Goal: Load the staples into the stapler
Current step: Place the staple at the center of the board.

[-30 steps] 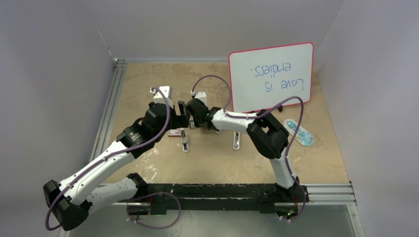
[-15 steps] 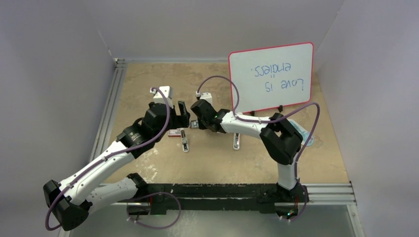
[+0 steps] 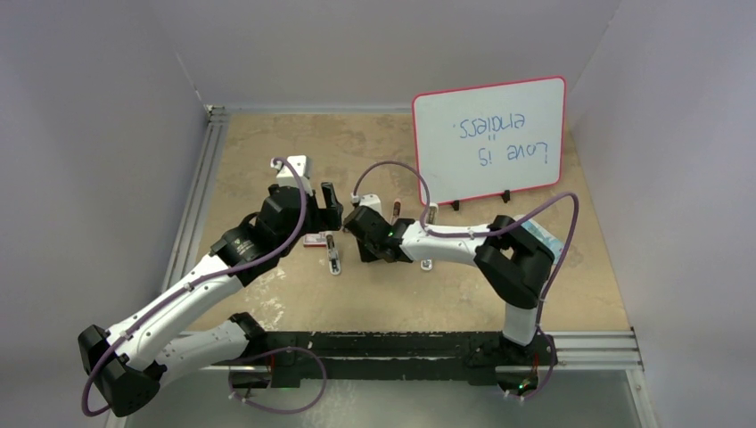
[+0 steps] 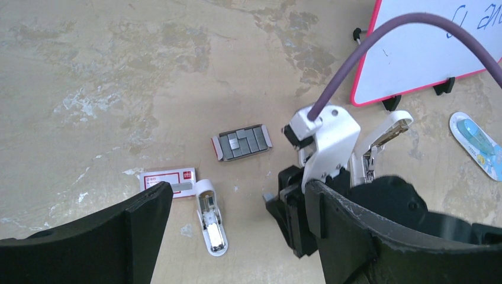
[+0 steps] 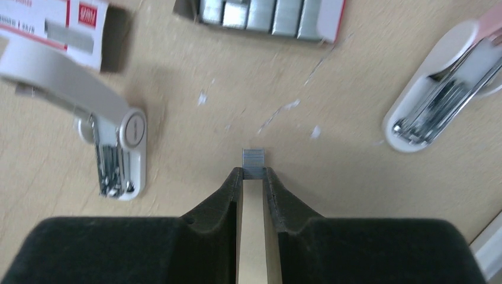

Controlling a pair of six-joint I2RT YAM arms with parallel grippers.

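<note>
My right gripper (image 5: 253, 173) is shut on a short silvery strip of staples (image 5: 253, 158), which sticks out past the fingertips just above the table. More staples lie in the grey tray (image 5: 266, 15) (image 4: 241, 142), beyond it. An open white stapler (image 5: 115, 154) (image 4: 211, 223) (image 3: 332, 255) lies to its left, its metal channel showing. A second open stapler (image 5: 435, 103) (image 4: 379, 139) with a pink edge lies to its right. My left gripper (image 4: 237, 192) (image 3: 328, 207) hangs open above the white stapler with nothing between its fingers. The right gripper (image 3: 367, 250) sits between the two staplers.
The red-and-white box sleeve (image 4: 167, 179) (image 5: 59, 23) lies beside the white stapler's rear. A pink-framed whiteboard (image 3: 488, 138) stands at the back right. A blue correction-tape dispenser (image 4: 476, 145) lies in front of it. An aluminium rail (image 3: 198, 192) runs along the table's left edge.
My right gripper has come back from near the staple tray toward the near side, between the two staplers, with the strip in it. The left arm has not moved.
</note>
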